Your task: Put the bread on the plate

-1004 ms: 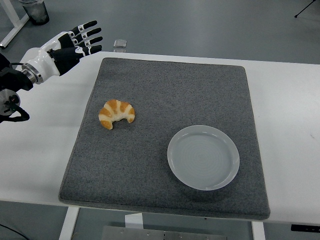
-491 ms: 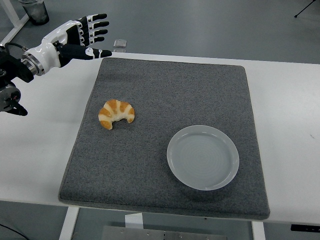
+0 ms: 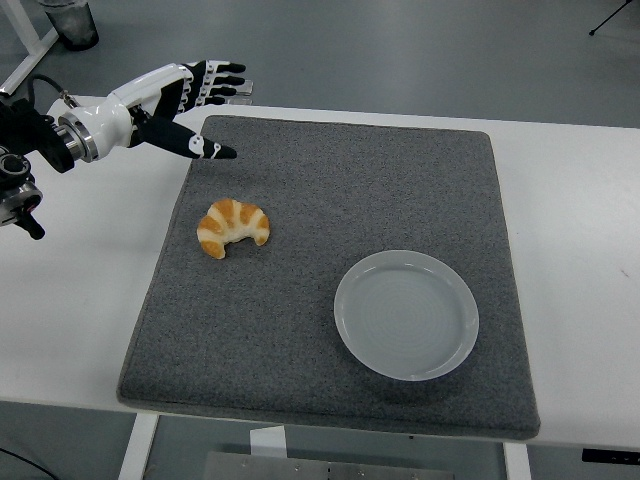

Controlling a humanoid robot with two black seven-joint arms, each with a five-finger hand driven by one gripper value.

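Left hand [image 3: 185, 100] spread wide, empty, over the mat's [image 3: 330, 270] far-left corner; bread [image 3: 233, 226] near its left edge, plate [image 3: 406, 314] apart

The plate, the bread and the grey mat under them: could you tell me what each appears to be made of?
The plate looks like glazed ceramic or hard plastic: pale grey-white, smooth, with faint concentric rings and a soft sheen. The bread is croissant-shaped with glossy tan and cream bands; whether real pastry or a plastic replica cannot be told. The mat seems to be felt or low-pile fabric: matte dark grey with a speckled, fibrous texture.
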